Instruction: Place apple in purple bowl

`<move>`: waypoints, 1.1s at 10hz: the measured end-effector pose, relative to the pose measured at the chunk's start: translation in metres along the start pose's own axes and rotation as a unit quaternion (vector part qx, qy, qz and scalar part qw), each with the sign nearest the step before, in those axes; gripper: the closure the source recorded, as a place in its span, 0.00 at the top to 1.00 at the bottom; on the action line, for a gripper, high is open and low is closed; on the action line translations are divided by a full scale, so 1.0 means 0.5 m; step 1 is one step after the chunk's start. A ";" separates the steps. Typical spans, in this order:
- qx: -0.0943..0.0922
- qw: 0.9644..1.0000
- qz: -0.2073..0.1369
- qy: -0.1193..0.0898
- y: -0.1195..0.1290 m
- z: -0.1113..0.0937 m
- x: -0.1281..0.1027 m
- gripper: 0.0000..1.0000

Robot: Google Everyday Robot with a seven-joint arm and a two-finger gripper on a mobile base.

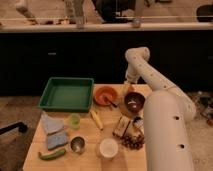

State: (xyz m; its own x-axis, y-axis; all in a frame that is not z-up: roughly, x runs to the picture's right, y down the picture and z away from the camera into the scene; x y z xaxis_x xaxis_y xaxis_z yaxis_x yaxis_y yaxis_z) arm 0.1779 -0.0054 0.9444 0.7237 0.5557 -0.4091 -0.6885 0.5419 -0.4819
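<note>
Nearest us stand the white cup [108, 148] and the grape cluster [132, 141]; beyond them the purple bowl [140, 101] sits beside the orange bowl [102, 92]. The gripper [126, 89] hangs just behind and between the bowls (whether it grips anything we cannot tell), and we can make out the apple just behind the purple bowl.

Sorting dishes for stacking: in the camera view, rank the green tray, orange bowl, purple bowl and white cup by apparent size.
1. green tray
2. orange bowl
3. purple bowl, slightly smaller
4. white cup, despite sitting nearer the camera
The pincer hangs just behind the purple bowl.
</note>
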 end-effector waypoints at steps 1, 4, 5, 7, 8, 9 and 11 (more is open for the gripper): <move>-0.003 1.000 0.000 0.001 -0.003 0.008 0.000 0.80; -0.012 1.000 0.000 0.003 -0.007 0.031 -0.002 0.80; -0.011 1.000 0.010 0.005 -0.007 0.036 -0.002 0.80; -0.007 0.999 0.042 0.007 -0.011 0.040 0.003 0.80; -0.001 0.998 0.063 0.008 -0.013 0.040 0.003 0.80; 0.006 0.996 0.089 0.008 -0.014 0.040 0.002 0.80; 0.014 0.993 0.118 0.010 -0.017 0.042 0.005 0.80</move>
State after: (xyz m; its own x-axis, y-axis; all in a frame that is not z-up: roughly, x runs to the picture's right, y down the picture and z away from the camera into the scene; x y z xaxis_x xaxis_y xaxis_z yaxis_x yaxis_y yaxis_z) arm 0.1847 0.0047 0.9635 0.5421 0.6571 -0.5238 -0.8402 0.4149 -0.3491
